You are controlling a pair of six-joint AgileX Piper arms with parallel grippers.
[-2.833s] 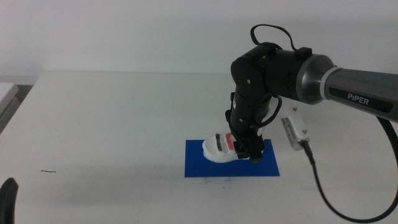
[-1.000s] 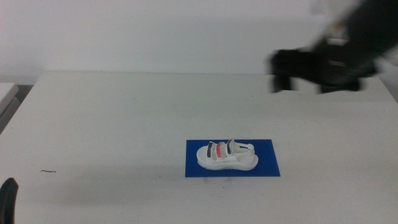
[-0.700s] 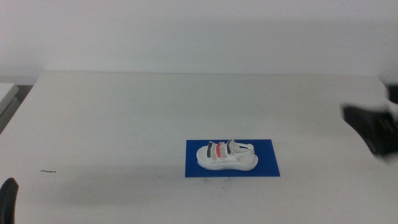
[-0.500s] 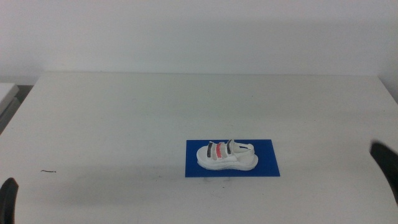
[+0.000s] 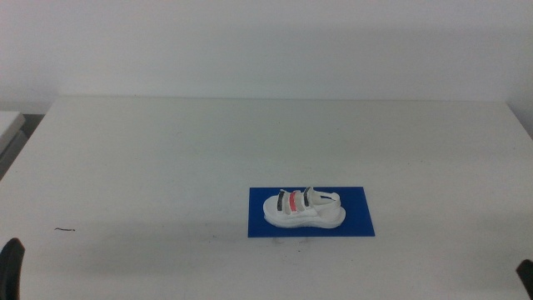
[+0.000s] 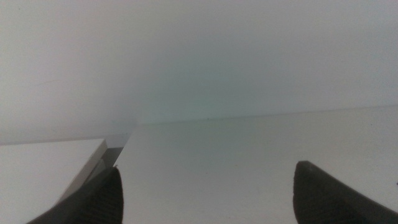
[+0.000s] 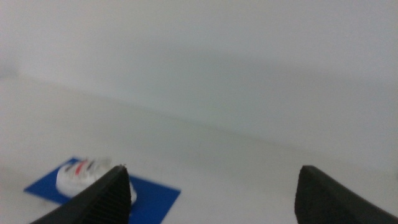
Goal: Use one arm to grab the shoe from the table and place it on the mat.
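Note:
The small white shoe [image 5: 303, 208] with black and red straps rests on its sole on the deep blue mat [image 5: 354, 218], in the middle of the white table [image 5: 166, 158]. Nothing holds it. My right gripper [image 5: 525, 274] shows only as a dark tip at the bottom right corner of the middle view. In the right wrist view its jaws stand wide apart and empty [image 7: 211, 196], with the shoe [image 7: 84, 173] and mat [image 7: 152, 199] seen far off. My left gripper [image 5: 10, 265] waits at the bottom left corner, its jaws apart and empty [image 6: 205, 199].
A faint dark mark [image 5: 65, 229] lies on the table's left front. A second white surface [image 6: 37, 165] adjoins the table's left edge across a narrow gap.
The right arm let go of the shoe on the mat, rose, then swept away to the right and down until only its tip shows. The shoe stays on the mat.

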